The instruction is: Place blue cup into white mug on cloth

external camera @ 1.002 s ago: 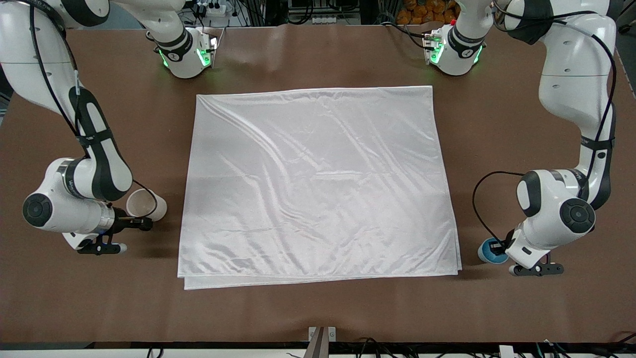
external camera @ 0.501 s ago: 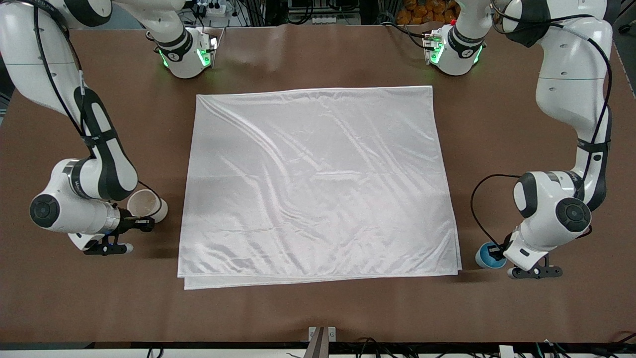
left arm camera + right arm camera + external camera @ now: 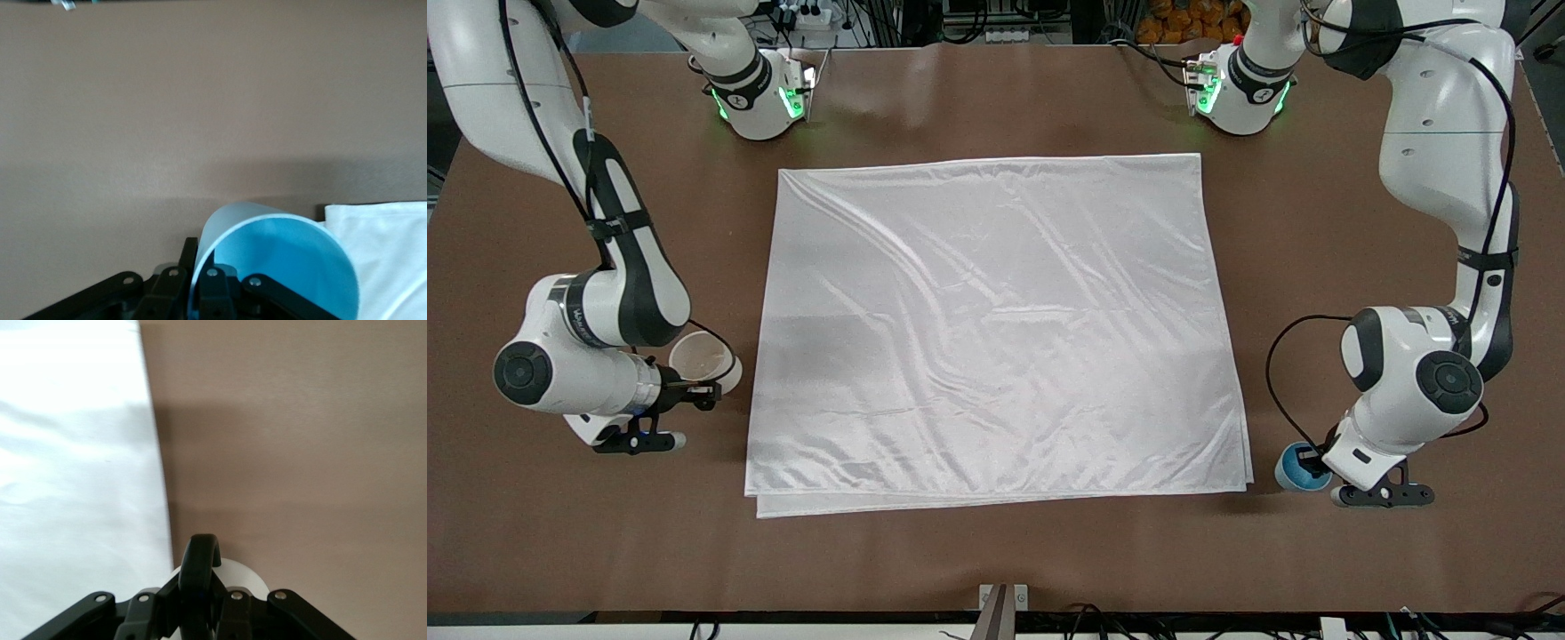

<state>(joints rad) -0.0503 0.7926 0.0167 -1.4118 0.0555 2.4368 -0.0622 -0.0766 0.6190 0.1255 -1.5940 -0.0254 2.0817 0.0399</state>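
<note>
The cloth [image 3: 996,329] lies flat in the middle of the table, with a folded double edge nearest the front camera. My right gripper [image 3: 701,392] is shut on the black handle [image 3: 198,568] of the white mug [image 3: 696,356], which is tilted just off the cloth's edge at the right arm's end. The mug's body [image 3: 243,579] and the cloth [image 3: 73,453] show in the right wrist view. My left gripper [image 3: 1309,460] is shut on the wall of the blue cup [image 3: 1293,472], by the cloth's near corner at the left arm's end. The left wrist view shows the cup [image 3: 287,257] and that cloth corner [image 3: 387,247].
The brown table [image 3: 996,551] shows bare on all sides of the cloth. Both arm bases [image 3: 760,98] with green lights stand along the edge farthest from the front camera. A small metal bracket [image 3: 1003,597] sits at the edge nearest the camera.
My right arm has carried the white mug closer to the cloth's edge. My left arm has shifted the blue cup a little toward the front camera and the cloth's corner.
</note>
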